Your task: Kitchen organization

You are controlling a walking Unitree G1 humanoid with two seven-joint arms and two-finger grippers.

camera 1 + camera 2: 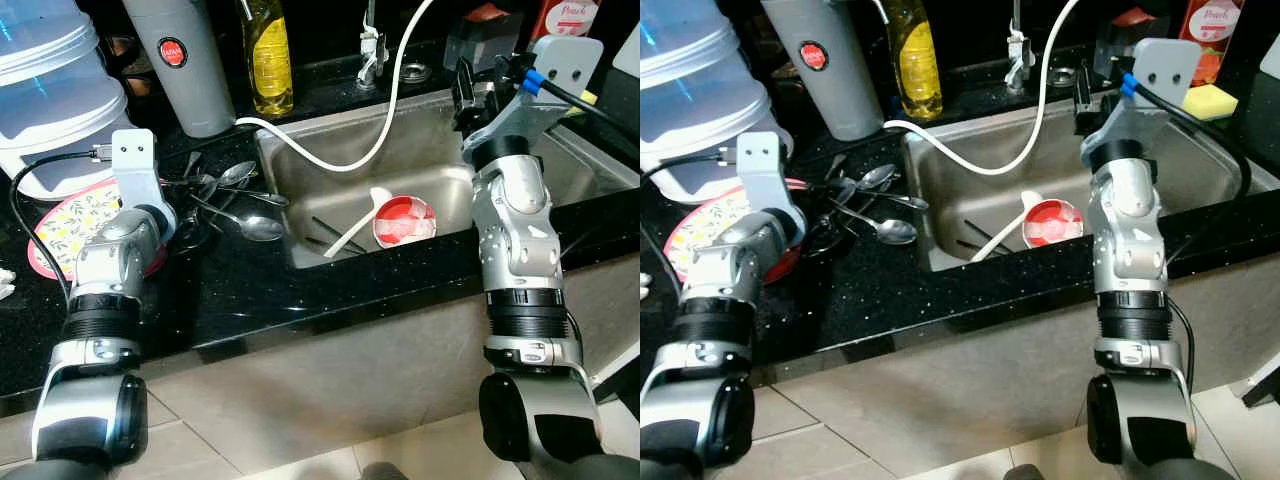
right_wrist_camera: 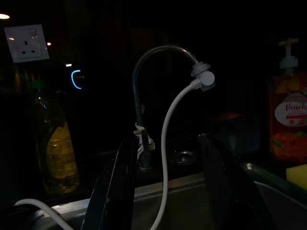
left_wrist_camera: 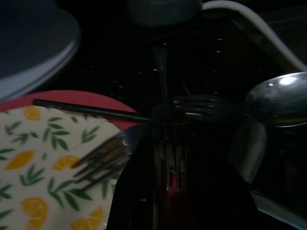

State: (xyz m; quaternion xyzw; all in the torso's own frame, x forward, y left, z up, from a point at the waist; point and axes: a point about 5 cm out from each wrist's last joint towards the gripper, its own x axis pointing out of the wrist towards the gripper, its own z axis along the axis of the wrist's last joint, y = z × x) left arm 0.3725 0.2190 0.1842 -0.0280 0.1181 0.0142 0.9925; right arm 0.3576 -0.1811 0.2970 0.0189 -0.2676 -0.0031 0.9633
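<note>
Left eye view showed a black stone counter [image 1: 300, 290] with a steel sink [image 1: 420, 150] set into it. The left gripper [image 1: 185, 225] hung low over a heap of cutlery [image 1: 235, 200] on the counter just left of the sink, next to a red-rimmed lemon-print plate [image 1: 70, 220]; whether its fingers were apart or together could not be told from here. In the sink lay a red and white bowl [image 1: 404, 221] with a white spoon [image 1: 355, 225] leaning beside it on the left, and dark chopsticks [image 1: 335, 235] on the sink floor. A white hose [image 1: 380, 130] curved from the far side down into the basin. The right gripper [image 1: 465, 95] was raised over the far right part of the sink. A yellow bottle [image 1: 270, 55] and a grey flask [image 1: 185, 60] stood at the far edge of the counter.

Right eye view added a yellow sponge [image 1: 1210, 100] on the far right rim.

Left wrist view was dim: forks [image 3: 168, 153] lay crossed at the plate's edge, a large spoon bowl [image 3: 278, 98] shone nearby, and a thin dark stick [image 3: 86, 110] rested across the plate rim. The fingers could not be made out.

Right wrist view showed the two black fingers [image 2: 117, 191] spread well apart, holding nothing, pointed at the curved tap [image 2: 144, 96] and its hose, with a wall socket [image 2: 26, 43] and a peach soap bottle [image 2: 290, 115] behind.
</note>
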